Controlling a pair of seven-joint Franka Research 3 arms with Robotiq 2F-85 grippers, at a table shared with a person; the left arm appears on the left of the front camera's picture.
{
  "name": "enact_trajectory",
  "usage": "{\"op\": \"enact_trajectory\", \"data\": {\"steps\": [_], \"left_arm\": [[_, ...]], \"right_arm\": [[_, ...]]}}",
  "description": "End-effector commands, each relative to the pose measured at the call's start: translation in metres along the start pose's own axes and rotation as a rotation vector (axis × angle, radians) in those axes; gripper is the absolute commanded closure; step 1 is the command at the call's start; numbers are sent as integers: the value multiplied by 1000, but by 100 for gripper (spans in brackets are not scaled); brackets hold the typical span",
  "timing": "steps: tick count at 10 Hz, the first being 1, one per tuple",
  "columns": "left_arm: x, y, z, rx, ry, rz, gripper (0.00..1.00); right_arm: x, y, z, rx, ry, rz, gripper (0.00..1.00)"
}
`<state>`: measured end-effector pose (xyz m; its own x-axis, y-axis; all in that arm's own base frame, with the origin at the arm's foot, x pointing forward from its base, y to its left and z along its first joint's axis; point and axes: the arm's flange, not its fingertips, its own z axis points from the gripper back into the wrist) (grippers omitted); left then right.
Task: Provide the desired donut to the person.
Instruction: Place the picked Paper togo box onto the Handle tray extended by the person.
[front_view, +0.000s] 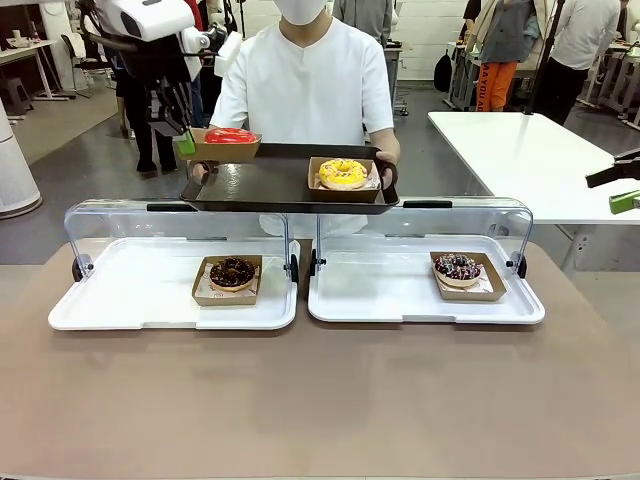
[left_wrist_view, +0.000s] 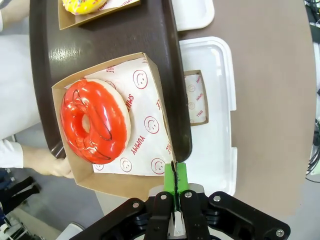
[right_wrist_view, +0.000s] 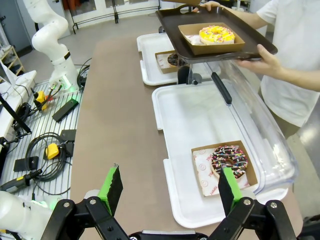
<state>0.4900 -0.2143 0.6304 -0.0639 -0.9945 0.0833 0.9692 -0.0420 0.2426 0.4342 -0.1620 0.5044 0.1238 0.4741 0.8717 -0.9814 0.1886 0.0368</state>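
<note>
Red-glazed donut (left_wrist_view: 95, 121): in its cardboard box (left_wrist_view: 145, 180) just above one end of the dark tray (left_wrist_view: 115, 35) the person (front_view: 305, 90) holds. My left gripper (left_wrist_view: 175, 187): jaws together, clamped on that box's rim overhanging the tray's edge. Yellow donut (front_view: 343, 172): tray's other end; bare tray between. My right gripper (right_wrist_view: 167, 187): jaws apart, well clear of the tray, out past the end of a white bin (right_wrist_view: 185, 115).

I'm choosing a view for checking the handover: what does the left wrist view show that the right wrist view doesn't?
Left wrist view alone: the red donut in its paper-lined box, whose edge the left gripper is shut on. Right wrist view alone: the sprinkled chocolate donut in the white case and the open right gripper. Both: the dark tray held by the person, with the yellow donut.
</note>
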Motion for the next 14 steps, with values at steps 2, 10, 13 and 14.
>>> {"op": "enact_trajectory", "data": {"steps": [2, 10, 13, 14], "left_arm": [[-1, 18, -15, 3, 23, 9, 99], [-12, 41, -60, -31, 12, 24, 99], [-20, 53, -76, -65, 3, 54, 99], [-21, 57, -79, -66, -4, 57, 99]], "right_arm": [[0, 0, 0, 0, -1, 0, 0], [0, 0, 0, 0, -1, 0, 0], [0, 0, 0, 0, -1, 0, 0], [0, 0, 0, 0, -1, 0, 0]]}}
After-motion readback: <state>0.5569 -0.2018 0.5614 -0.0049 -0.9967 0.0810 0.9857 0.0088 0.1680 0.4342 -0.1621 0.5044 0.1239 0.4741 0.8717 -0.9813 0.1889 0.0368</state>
